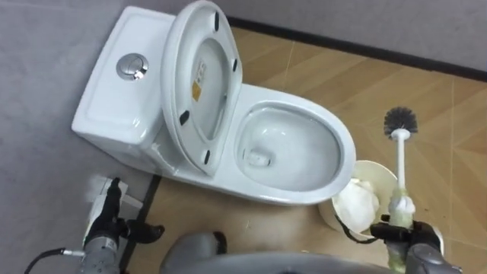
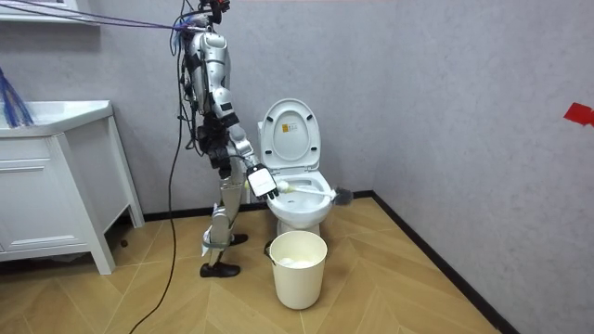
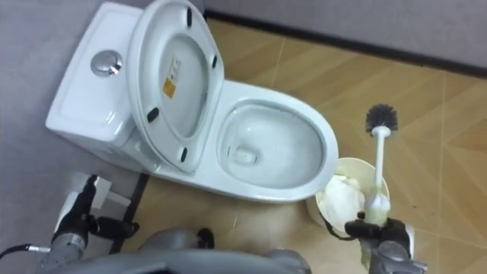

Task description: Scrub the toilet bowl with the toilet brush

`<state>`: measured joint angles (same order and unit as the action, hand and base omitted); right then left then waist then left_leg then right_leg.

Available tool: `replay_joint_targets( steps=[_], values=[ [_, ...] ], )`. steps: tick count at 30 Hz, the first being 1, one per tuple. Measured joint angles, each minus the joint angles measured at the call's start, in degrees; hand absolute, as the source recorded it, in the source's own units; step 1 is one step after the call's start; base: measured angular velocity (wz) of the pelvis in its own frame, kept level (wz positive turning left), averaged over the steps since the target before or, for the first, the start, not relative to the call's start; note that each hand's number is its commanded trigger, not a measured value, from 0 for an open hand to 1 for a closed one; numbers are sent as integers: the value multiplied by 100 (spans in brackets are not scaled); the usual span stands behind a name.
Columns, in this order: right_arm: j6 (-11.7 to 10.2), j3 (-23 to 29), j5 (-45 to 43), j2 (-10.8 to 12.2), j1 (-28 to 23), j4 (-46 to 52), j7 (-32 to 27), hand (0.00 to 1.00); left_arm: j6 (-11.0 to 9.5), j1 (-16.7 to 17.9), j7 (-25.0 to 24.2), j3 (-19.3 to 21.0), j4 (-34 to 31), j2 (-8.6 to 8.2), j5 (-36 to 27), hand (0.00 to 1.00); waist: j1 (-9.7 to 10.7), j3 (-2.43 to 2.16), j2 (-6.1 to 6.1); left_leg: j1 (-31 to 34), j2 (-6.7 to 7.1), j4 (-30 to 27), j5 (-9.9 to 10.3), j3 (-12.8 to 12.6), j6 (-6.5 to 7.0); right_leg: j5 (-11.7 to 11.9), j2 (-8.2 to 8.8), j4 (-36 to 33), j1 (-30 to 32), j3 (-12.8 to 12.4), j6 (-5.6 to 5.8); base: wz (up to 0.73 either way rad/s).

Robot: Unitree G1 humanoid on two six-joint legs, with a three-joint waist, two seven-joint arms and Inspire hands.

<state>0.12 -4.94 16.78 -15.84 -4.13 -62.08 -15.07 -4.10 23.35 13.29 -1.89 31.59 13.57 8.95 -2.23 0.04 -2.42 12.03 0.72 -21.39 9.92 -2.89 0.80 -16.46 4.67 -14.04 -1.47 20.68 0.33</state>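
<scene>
Gripping toilet brush (image 1: 401,161) by handle: right robot hand (image 1: 403,234) clenched round it. Bristle head outside toilet bowl (image 1: 347,151), over floor beside waste bin (image 1: 371,171). Left robot hand (image 1: 116,221): state cannot be told. Scrubbing judged not begun; next, swing head into bowl.

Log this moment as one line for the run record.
right hand: gripping white toilet brush with dark bristles | brush head: outside bowl, right of white ceramic toilet | seat: raised | left hand: low by tank
</scene>
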Motion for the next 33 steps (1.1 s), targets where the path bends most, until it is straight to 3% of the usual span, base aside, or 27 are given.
replay_joint_targets(
  steps=[3,5,9,15,16,19,23,29,33],
  values=[
    [-14,8,-472,34,-52,26,3,100,-23,120,87,310,-5,-188,148,0,-100,19,-53,-164,14,8,30,70,-18,8,-2,96,-237,84,0,11],
    [-38,6,-944,56,-82,7,4,100,-106,172,261,509,-16,-335,385,0,-235,-2,-48,-191,0,23,68,120,-22,14,-27,140,-292,133,-2,14],
    [-159,-42,-1314,195,-170,-6,-2,100,-177,272,641,630,-580,-432,716,0,-496,10,-86,-219,2,32,67,188,-26,19,-58,192,-381,224,-9,11],
    [-393,-53,-1887,263,-124,-86,21,100,-413,269,1095,631,-1758,-453,1206,0,-617,12,-84,-134,95,-18,65,412,-24,40,-71,293,-459,403,2,20],
    [-431,-67,-1980,268,-132,-86,31,100,-526,275,1189,631,-1901,-451,1368,0,-644,6,-74,-121,111,-21,65,463,-24,47,-82,323,-475,440,14,11],
    [-434,-68,-2219,358,-154,-110,119,100,-572,281,1307,619,-2464,-460,1632,0,-644,10,-101,-103,148,-23,66,489,-23,50,-88,336,-502,491,19,11],
    [-439,-60,-2671,427,-146,-253,213,100,-759,271,1355,602,-2709,-494,2044,0,-645,13,-107,-143,191,-12,67,540,-21,52,-71,331,-547,457,22,9],
    [-444,-144,-3073,451,-143,-278,446,100,-760,134,1348,295,-2765,-507,2747,0,-738,9,-81,-156,179,12,71,548,-17,55,-75,326,-544,464,23,0],
    [-432,-198,-3284,448,-72,-515,602,100,-755,90,1310,159,-3285,-413,2893,0,-732,3,-64,-59,179,-34,69,638,-10,84,-75,333,-462,450,17,1]
  ],
)
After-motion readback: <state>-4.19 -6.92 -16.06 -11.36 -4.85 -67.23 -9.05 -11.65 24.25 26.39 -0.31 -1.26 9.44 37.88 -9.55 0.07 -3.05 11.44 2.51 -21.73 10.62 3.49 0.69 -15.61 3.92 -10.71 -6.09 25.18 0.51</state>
